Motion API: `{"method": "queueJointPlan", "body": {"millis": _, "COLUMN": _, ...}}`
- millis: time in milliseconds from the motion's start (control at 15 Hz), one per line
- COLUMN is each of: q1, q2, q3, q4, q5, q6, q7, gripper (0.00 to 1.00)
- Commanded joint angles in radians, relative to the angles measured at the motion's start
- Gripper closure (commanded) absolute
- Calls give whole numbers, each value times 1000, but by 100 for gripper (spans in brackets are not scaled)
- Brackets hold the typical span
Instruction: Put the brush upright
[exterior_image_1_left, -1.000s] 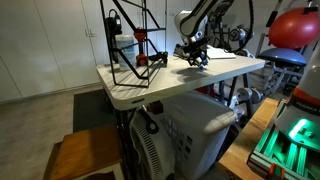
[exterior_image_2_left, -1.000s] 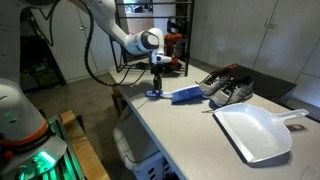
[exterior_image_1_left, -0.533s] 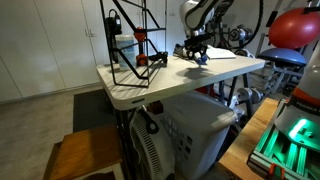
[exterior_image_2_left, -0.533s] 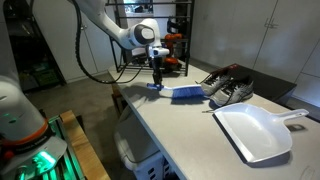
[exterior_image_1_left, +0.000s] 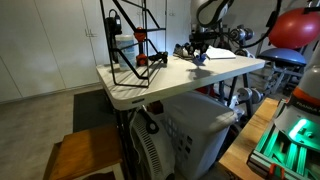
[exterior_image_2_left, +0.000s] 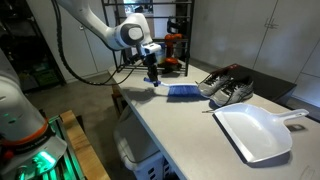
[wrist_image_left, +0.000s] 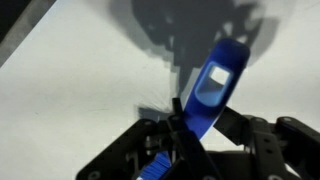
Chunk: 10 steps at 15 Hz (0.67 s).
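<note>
The brush (exterior_image_2_left: 181, 91) has a bright blue handle and a blue head. It lies near the far end of the white table (exterior_image_2_left: 190, 135), with its handle end raised. My gripper (exterior_image_2_left: 152, 77) is shut on the handle end, and the head still rests on the table. In an exterior view the gripper (exterior_image_1_left: 197, 54) holds the brush (exterior_image_1_left: 201, 59) at the table's far side. In the wrist view the blue handle (wrist_image_left: 215, 85) rises from between the jaws (wrist_image_left: 188, 128), with a pale patch on its face.
A pair of grey shoes (exterior_image_2_left: 228, 88) lies just beyond the brush head. A white dustpan (exterior_image_2_left: 255, 132) sits near the table's front end. A black wire rack (exterior_image_1_left: 125, 45) with red parts stands at the table's other end, behind the gripper.
My gripper has risen and drawn back toward the rack with the handle in it. The handle end has lifted off the table and the brush has shifted with it.
</note>
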Motion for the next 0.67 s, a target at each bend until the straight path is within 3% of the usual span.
{"method": "queueJointPlan", "body": {"millis": 0, "q1": -11, "q2": -107, "q3": 28, "q4": -121, "q5": -34, "q6": 121, "q7": 13, "gripper": 91}}
{"method": "queueJointPlan", "body": {"millis": 600, "q1": -56, "q2": -184, "q3": 75, "q4": -193, "q5": 30, "q6": 319, "q7": -54, "gripper": 91}}
